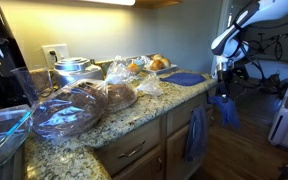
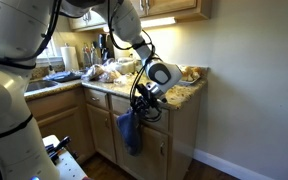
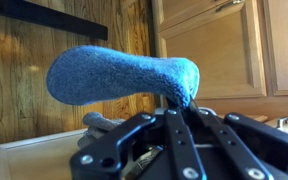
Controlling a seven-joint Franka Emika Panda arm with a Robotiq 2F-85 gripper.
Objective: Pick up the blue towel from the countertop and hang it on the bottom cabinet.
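My gripper [image 1: 222,90] is shut on the blue towel [image 1: 224,108], which hangs limp from the jaws in the air just off the end of the countertop [image 1: 134,118], in front of the bottom cabinet [image 1: 174,140]. In an exterior view the gripper [image 2: 142,106] holds the towel [image 2: 129,130] against the cabinet front [image 2: 179,135], below the counter edge. In the wrist view the towel [image 3: 114,75] bulges out of the closed jaws [image 3: 179,105], with wooden cabinet doors [image 3: 214,50] behind.
A duller slate-blue towel [image 1: 196,133] hangs on a cabinet front. A flat blue mat [image 1: 184,78] lies on the counter end. Bagged bread [image 1: 74,105], pots [image 1: 72,68] and food crowd the counter. A bicycle [image 1: 269,50] stands beyond the arm.
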